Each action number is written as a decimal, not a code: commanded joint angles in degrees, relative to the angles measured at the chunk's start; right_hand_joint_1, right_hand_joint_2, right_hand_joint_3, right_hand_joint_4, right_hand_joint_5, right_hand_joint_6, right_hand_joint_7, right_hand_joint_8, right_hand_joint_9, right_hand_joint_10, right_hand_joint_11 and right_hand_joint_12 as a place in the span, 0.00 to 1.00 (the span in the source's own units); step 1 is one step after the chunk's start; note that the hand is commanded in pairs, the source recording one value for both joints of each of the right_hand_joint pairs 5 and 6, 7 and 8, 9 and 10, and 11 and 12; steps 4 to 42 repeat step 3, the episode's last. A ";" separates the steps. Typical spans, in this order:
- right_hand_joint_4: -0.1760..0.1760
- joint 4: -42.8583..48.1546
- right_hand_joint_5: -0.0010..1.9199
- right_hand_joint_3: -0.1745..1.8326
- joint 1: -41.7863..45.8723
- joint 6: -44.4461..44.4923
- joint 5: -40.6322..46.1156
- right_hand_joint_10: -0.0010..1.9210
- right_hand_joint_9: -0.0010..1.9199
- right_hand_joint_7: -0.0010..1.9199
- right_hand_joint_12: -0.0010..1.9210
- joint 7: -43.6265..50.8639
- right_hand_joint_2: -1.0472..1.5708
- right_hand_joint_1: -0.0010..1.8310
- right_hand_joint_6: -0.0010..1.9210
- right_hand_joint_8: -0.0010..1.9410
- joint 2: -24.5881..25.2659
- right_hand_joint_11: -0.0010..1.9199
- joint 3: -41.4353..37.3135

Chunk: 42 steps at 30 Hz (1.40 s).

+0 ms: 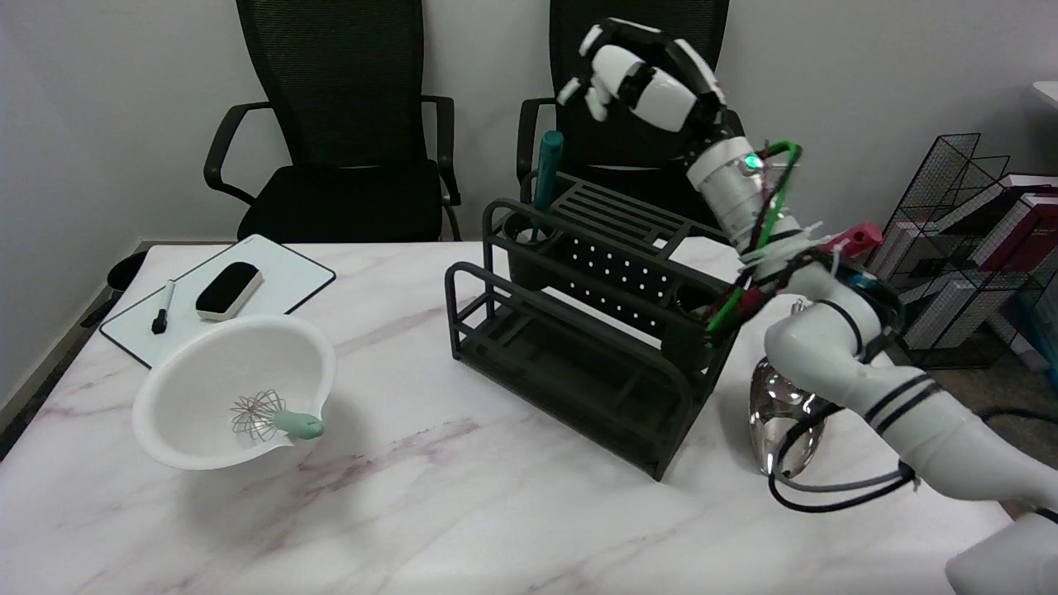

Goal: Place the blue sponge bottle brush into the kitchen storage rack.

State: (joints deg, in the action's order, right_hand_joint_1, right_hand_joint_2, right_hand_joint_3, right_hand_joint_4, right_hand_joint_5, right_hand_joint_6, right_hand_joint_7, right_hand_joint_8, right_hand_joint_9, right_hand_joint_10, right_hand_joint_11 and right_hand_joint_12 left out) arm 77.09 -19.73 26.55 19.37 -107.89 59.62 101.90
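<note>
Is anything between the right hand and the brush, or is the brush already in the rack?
Nothing visible stands between them. The brush already stands upright in the rack's rear left cup, handle up. The right hand hangs in the air above and to its right, holding nothing.

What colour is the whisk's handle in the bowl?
Pale mint green whisk handle, in the white bowl; head view.

Rack mid-table, brush standing in its back-left cup, hand above and behind, bowl left holding whisk, probably kettle right.
</note>
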 commanded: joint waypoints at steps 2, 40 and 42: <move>0.50 16.82 0.73 0.48 27.11 8.48 -1.27 0.95 0.95 0.91 0.92 7.82 0.91 0.46 0.73 0.90 3.37 0.92 -13.11; 0.50 16.58 0.79 0.51 26.92 8.11 0.75 0.97 0.97 0.96 0.95 7.91 0.95 0.44 0.79 0.95 3.60 0.95 -9.22; 0.50 16.58 0.79 0.51 26.92 8.11 0.75 0.97 0.97 0.96 0.95 7.91 0.95 0.44 0.79 0.95 3.60 0.95 -9.22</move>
